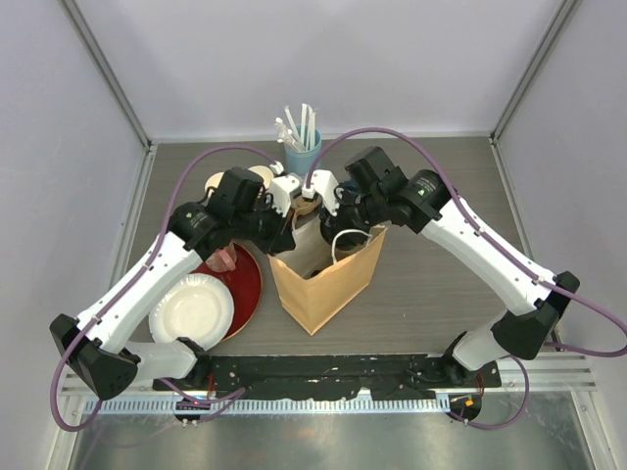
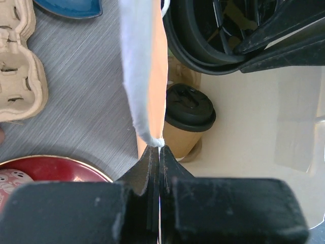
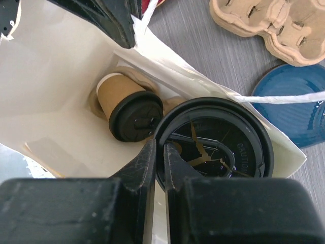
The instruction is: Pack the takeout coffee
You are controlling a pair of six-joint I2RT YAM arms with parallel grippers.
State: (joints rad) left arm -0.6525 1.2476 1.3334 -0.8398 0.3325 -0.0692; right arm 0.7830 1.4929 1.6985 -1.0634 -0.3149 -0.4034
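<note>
Left jaws pinched together on the top edge of the paper bag, keeping its mouth open; right jaws clamped on the lid rim of a black-lidded cup hanging over that opening, its sides hidden. A kraft-brown cup already sits in a pulp cup carrier inside the bag. The bag stands on the bench between the arms. The second cup looks about to go in: next comes a steady descent beside the first cup, then a release upright.

Kraft-brown cup with black lid, tan bag (white inside), dark red plate, blue dish.
</note>
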